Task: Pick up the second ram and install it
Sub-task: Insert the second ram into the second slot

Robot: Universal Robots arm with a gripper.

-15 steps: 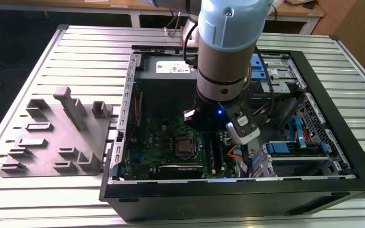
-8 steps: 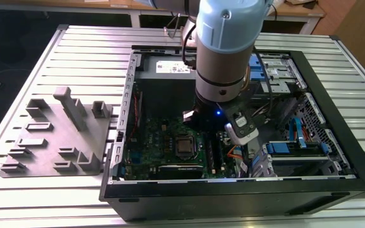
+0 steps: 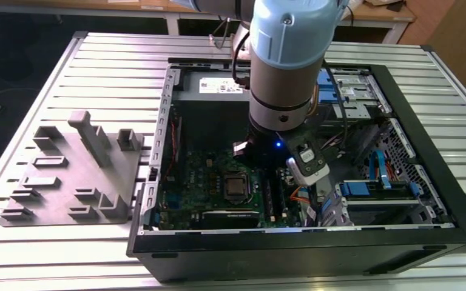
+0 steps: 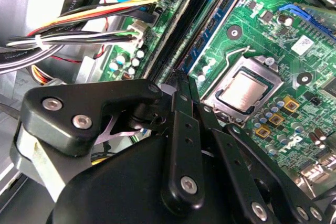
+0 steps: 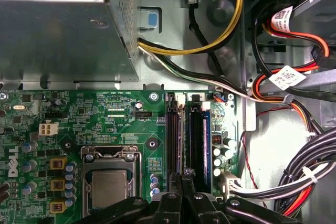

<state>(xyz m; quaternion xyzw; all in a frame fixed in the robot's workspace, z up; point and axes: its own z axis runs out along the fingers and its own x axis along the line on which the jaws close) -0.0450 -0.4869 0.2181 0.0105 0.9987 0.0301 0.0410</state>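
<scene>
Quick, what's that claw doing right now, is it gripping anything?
Gripper: fingers closed together over the black memory slots; whether anything thin is pinched between them cannot be told.

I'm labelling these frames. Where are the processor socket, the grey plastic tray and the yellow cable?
processor socket point(image 5: 109, 188): first wrist view, on its metal lid.
grey plastic tray point(image 3: 59, 182): exterior view, on its flat base.
yellow cable point(image 5: 231, 22): first wrist view, on its curved run.

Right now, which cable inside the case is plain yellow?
The single yellow cable curving away from the grey metal box, with a white tie on it. The other bundles mix red, orange, black and white wires.
</scene>
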